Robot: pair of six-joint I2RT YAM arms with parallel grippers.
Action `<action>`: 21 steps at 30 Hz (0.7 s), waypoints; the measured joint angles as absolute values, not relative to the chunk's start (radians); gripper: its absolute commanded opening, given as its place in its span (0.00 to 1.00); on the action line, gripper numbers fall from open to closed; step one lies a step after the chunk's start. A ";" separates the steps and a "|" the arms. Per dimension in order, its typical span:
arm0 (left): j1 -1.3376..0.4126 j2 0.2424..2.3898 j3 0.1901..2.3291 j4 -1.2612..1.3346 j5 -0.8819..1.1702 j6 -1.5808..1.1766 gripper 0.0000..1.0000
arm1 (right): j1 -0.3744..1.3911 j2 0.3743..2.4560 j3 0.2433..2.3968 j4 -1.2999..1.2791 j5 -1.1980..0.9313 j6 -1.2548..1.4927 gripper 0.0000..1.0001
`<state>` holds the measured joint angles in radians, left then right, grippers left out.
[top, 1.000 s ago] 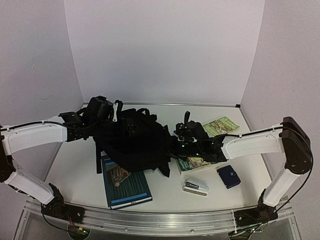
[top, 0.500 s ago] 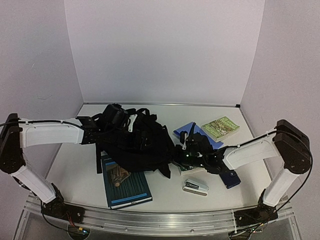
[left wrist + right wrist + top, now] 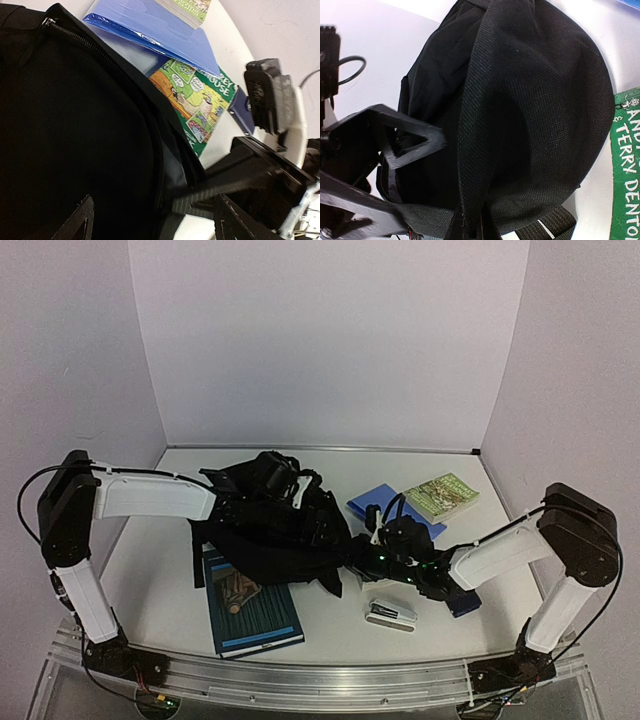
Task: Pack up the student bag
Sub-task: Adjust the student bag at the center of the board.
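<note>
The left arm has swung in from the far-left edge of the table (image 3: 330, 640) and now reaches across the top of the student bag (image 3: 265, 540). The left gripper (image 3: 154, 202) hangs over the bag's right-hand side, just past the zipper (image 3: 100, 50). Its jaws are spread wide with nothing between them.

Meanwhile the right gripper (image 3: 373, 552) has dropped nearer and pinched tight on the bag's right edge. From its own camera it looks to have caught the webbing strap (image 3: 475, 125), which narrows as it runs toward the fingers.

With the right arm lowered, the blue folder (image 3: 383, 502) behind it is now uncovered. The bag itself has barely shifted. It sits left of centre as a dark slumped heap, its near-left corner lying over the teal book (image 3: 255, 615) and its right edge over the green comic book (image 3: 200, 107). The stapler (image 3: 392, 614) lies untouched to the near right.

To my eye the packing proper hasn't begun. One hand has anchored the bag, and the other seems placed to take the opposite lip and spread the mouth open.
</note>
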<state>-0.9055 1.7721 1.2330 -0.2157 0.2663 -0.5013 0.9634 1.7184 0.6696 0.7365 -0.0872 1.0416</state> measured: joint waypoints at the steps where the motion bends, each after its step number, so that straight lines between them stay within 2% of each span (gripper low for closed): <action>1: -0.912 1.791 1.256 -0.234 0.250 -0.494 0.81 | 0.963 1.718 0.668 0.742 -0.087 1.042 0.00; 5: -0.941 1.858 1.340 -0.283 0.188 -0.467 0.77 | 0.964 1.718 0.662 0.749 -0.088 1.042 0.00; 17: -0.963 1.885 1.376 -0.314 0.081 -0.467 0.46 | 0.963 1.719 0.642 0.766 -0.090 1.050 0.00; 21: -0.963 1.885 1.376 -0.314 0.058 -0.472 0.42 | 0.963 1.719 0.640 0.775 -0.091 1.050 0.00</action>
